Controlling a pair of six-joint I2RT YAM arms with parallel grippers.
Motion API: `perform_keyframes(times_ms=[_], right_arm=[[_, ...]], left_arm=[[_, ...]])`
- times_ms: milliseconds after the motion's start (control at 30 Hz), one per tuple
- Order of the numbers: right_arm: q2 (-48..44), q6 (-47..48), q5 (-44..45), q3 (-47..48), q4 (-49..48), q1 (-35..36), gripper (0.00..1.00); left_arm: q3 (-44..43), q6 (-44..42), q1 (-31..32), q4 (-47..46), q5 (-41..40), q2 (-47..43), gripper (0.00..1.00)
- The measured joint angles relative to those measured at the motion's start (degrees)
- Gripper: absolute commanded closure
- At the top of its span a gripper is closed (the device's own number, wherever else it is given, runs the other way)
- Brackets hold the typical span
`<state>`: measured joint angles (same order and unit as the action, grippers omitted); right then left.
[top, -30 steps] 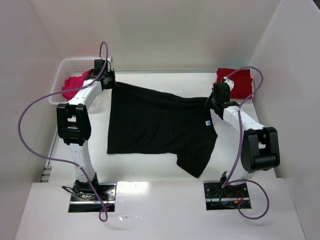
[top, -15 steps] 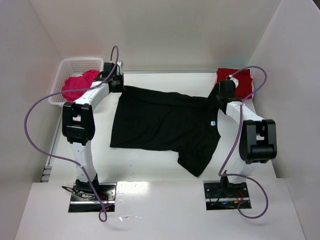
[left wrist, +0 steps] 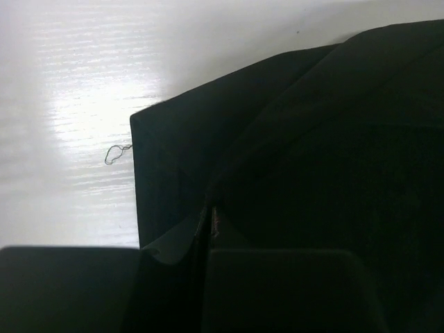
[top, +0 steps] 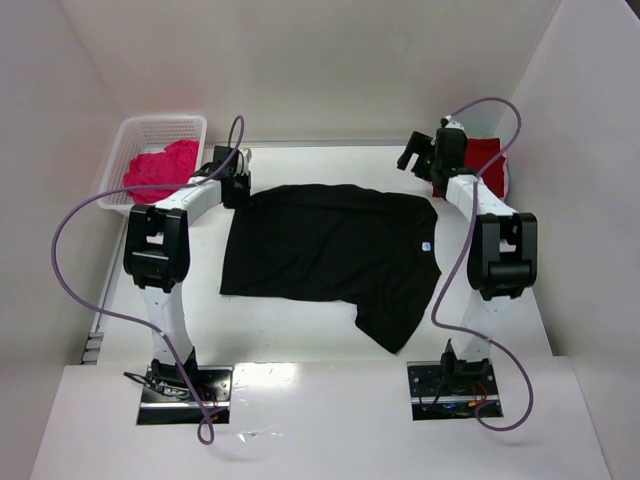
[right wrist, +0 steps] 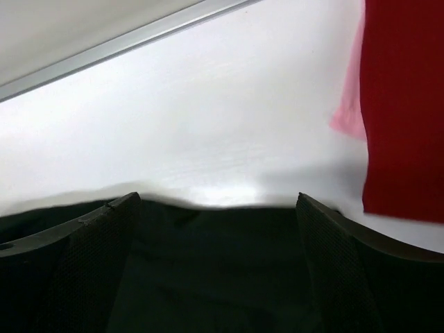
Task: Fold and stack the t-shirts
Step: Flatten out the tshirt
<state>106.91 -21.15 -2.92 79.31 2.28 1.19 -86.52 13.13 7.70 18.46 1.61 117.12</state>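
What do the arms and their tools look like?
The left arm and right arm have white links with boxy black joint housings. A purple cable loops from each down to its metal base plate. The left tool and right tool are black.

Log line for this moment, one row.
left gripper: shut on black t-shirt corner | right gripper: open, empty | shirt spread on table
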Motion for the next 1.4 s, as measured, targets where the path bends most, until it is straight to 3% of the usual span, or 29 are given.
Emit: perform_keyframes(times_ms=[267, 600, 900, 1267, 1400], right_arm=[[9.7, 5.2, -2.2, 5.9, 1.4, 0.0, 0.06], [12.4, 9.6, -12.9, 6.1, 2.5, 0.0, 0.07], [14.1, 12.2, -15.4, 6.7, 4.4, 0.0, 0.1], [15.0, 15.1, -14.9, 8.2, 8.9, 1.4, 0.3], [18.5, 15.6, -14.8, 13.3, 12.5, 2.2, 0.3]], left_arm=[[0.7, -1.0, 0.0, -0.1, 0.3, -1.3, 1.0], [3.0, -1.0, -1.0, 0.2, 1.4, -5.6, 1.0], [4.4, -0.8, -4.7, 1.1, 3.3, -9.6, 1.0], [4.4, -0.9, -4.6, 1.7, 5.1, -10.1, 1.0], [4.4, -0.9, -4.7, 1.7, 5.4, -10.1, 1.0]])
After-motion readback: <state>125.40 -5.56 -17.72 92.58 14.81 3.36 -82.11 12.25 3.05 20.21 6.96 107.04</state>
